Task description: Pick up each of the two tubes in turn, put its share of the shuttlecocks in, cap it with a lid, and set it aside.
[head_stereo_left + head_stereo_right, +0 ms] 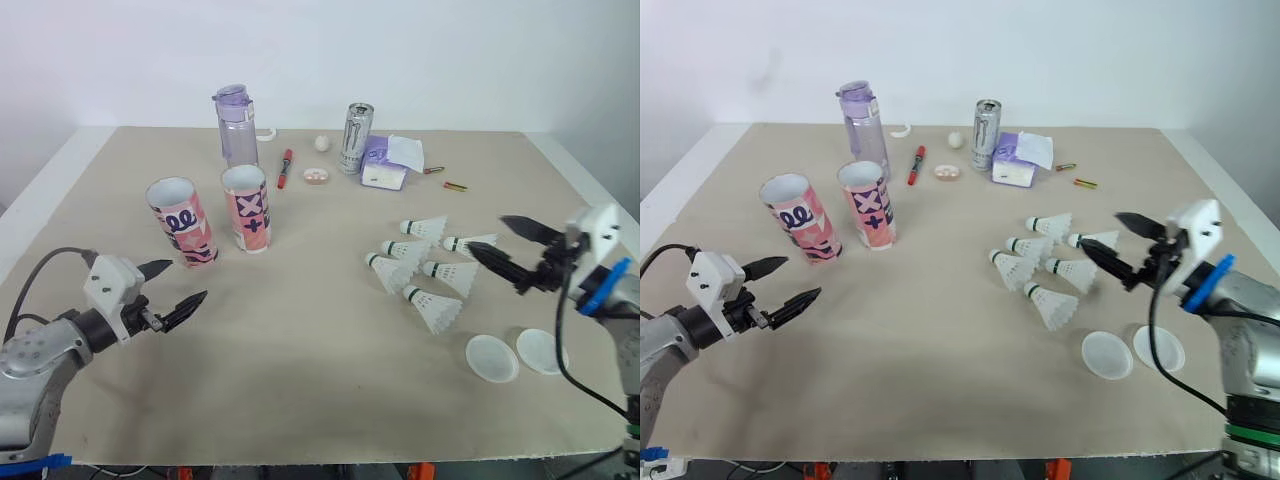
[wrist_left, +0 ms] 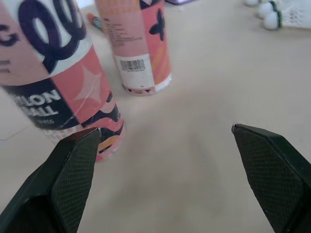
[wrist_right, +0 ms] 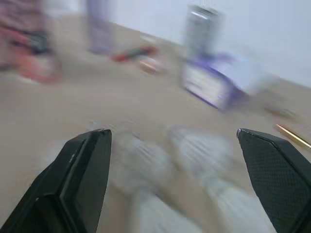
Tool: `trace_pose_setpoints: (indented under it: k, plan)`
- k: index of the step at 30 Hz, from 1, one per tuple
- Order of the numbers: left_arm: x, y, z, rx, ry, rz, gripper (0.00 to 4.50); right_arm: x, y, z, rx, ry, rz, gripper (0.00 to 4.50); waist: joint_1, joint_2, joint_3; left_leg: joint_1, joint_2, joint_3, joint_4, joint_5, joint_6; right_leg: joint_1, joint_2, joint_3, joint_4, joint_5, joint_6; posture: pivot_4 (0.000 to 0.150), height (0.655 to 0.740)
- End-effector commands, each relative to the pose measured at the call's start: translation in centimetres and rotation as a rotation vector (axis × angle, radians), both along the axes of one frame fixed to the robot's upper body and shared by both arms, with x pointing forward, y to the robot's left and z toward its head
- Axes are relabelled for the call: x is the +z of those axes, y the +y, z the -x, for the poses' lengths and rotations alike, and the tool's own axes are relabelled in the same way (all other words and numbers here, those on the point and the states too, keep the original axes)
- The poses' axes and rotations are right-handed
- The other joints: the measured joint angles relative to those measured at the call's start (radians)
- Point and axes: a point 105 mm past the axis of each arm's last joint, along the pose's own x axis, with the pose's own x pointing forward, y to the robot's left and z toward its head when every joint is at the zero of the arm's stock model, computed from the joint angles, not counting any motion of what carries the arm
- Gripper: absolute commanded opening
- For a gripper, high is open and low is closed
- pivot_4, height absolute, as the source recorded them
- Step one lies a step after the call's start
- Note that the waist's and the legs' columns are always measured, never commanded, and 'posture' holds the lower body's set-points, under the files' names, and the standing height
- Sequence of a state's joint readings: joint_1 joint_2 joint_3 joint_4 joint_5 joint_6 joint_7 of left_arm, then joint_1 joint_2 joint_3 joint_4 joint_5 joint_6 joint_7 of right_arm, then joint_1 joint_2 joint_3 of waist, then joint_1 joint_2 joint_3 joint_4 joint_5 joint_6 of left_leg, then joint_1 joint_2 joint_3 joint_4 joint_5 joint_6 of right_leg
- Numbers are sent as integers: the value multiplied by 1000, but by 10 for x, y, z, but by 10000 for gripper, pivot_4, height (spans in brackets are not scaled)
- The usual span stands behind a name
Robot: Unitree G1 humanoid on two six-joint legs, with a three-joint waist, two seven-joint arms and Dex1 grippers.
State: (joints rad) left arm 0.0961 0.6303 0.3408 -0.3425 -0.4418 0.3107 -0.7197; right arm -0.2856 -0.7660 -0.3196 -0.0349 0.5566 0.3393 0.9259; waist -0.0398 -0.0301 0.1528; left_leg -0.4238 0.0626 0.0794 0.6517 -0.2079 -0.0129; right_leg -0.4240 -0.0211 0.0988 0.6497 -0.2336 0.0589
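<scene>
The left gripper (image 1: 188, 280) is held open and empty over the near left of the table (image 1: 300, 340), just near of the left tube (image 1: 182, 222) and right tube (image 1: 247, 208), both upright. The right gripper (image 1: 487, 234) is spread open, empty, beside six scattered shuttlecocks (image 1: 450, 272). Two lids (image 1: 492, 357) are laid nearer.

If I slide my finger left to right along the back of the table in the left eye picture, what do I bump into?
Purple water bottle → red pen → small white ball → silver drink can → purple tissue pack.
</scene>
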Motion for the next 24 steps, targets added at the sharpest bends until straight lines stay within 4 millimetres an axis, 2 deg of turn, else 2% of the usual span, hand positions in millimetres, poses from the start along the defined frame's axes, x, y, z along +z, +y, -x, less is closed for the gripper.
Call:
trace_pose_setpoints:
  k: [1,7,9,12,24]
  plan:
    - [7,-1,18,226,-123,53,45000,8,113,2,436,-12,-10,44473,-2,0,0,0,0,0,0,0,0,0,0,0,0,0,0,1500,7400]
    - [-11,9,16,365,-94,198,45000,-1,152,-4,596,-22,41,44473,5,-3,1,-1,-1,-2,1,0,0,0,0,-1,0,3,-5,1500,7400]
    - [-11,11,12,371,-95,220,45000,-2,156,-7,615,-24,51,44473,3,-4,1,-1,-1,0,2,0,1,0,-1,-1,0,3,-4,1500,7400]
    - [-14,9,4,287,-56,248,45000,-5,162,-11,639,-42,72,44473,2,-4,1,-1,0,-1,2,1,1,0,0,-3,1,4,-5,1500,7400]
    - [-16,19,-34,222,-42,187,45000,-7,174,-13,648,-68,80,44473,-4,-4,1,-1,1,-1,1,1,1,0,1,-3,1,5,-8,1500,7400]
